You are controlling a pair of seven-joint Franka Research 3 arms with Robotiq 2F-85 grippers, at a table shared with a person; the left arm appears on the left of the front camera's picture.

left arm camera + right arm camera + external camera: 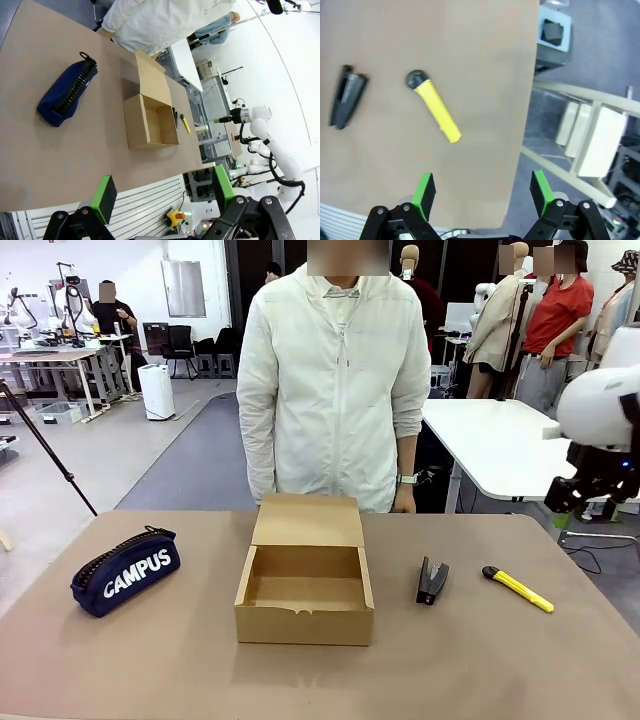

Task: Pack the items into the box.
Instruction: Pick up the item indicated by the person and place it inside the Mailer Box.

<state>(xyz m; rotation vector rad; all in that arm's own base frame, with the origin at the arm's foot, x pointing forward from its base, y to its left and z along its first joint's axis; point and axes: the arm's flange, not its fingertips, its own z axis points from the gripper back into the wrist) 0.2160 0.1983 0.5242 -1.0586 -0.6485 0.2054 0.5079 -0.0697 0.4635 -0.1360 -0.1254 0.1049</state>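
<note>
well, from the front first: one box (304, 605) sits open at mid-table (500, 670), its lid flap (307, 520) raised at twelve o'clock, nothing inside. at the box's nine o'clock lies one pencil case (125, 571). at its three o'clock lies one stapler (431, 582), and farther out the same way one utility knife (518, 589). that makes three items, all out on the table. a person (335, 380) stands at the far edge.

through my left wrist: my left claw (164, 192) is spread wide, pinching nothing. the box is at twelve o'clock and the pencil case at ten. i judge the case soft and yielding, so i'd squeeze across the middle of its body.

through my right wrist: my right claw (482, 189) is spread wide too, empty. the utility knife lies at eleven o'clock, the stapler at ten. the utility knife looks light, stiff and flat, best pinched across its yellow handle midway. the stapler seems hard and denser, best gripped by its flanks.
</note>
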